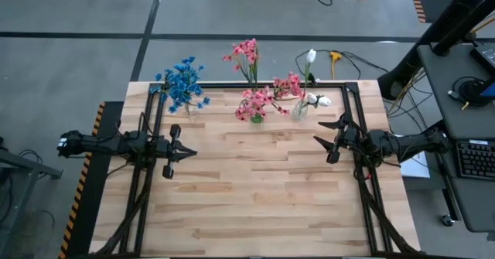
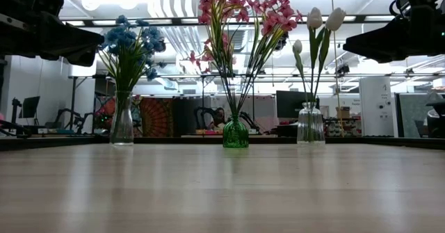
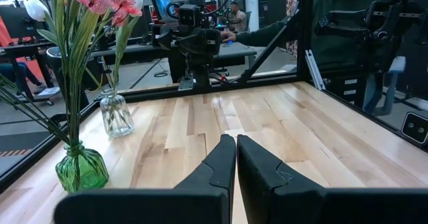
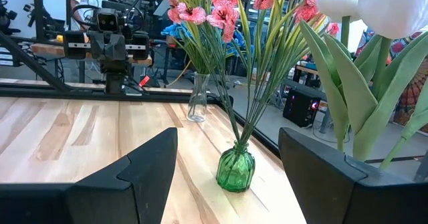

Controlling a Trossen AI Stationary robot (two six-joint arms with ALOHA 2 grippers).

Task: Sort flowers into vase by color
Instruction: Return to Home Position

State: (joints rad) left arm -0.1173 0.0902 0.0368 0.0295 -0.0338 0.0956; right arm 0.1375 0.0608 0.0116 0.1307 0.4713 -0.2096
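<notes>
L gripper [image 1: 191, 154] closed, R gripper [image 1: 323, 138] spread; flowers [image 2: 215, 0] stand upright, stems vert.

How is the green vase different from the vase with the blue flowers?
The green vase is green and round-bellied; the blue-flower vase is clear and taller. The green vase holds pink flowers, the blue-flower vase blue flowers. The green vase stands mid-row, the blue-flower vase at the row's left end. Both stand upright on the table.
</notes>
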